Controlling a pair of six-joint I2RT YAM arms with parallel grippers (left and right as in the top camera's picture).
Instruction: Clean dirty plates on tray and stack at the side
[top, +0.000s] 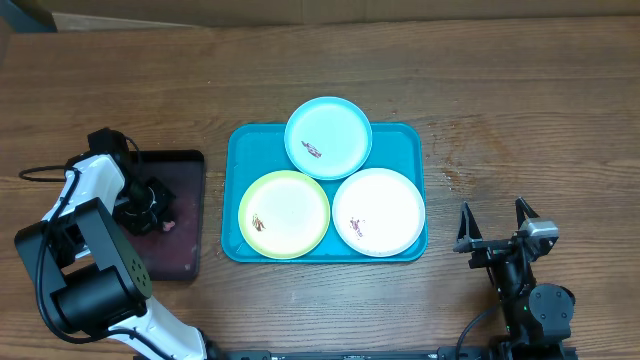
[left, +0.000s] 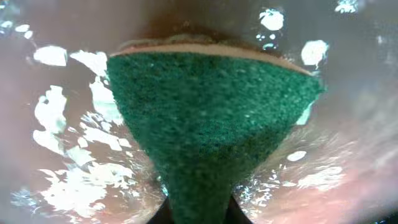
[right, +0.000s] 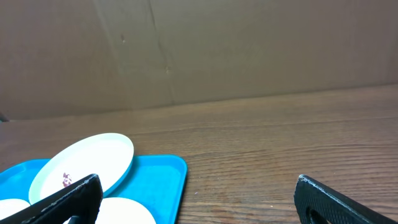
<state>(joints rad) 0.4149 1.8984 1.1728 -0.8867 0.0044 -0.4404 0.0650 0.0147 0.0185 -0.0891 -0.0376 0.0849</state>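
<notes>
Three plates lie on the teal tray (top: 243, 142): a light blue plate (top: 328, 138) at the back, a yellow-green plate (top: 284, 214) front left and a white plate (top: 378, 212) front right, each with a small reddish-brown smear. My left gripper (top: 150, 205) is low over a dark maroon tray (top: 187, 172), to the left of the teal one. In the left wrist view it (left: 199, 214) is shut on a green sponge (left: 211, 118), which fans out from the jaws. My right gripper (top: 493, 210) stands open, right of the teal tray.
The maroon tray's surface (left: 56, 155) shines wet round the sponge. In the right wrist view, bare wooden table (right: 261, 168) lies between the open fingers (right: 336, 199), with the teal tray's corner (right: 165, 180) at left and a brown cardboard wall (right: 249, 50) behind.
</notes>
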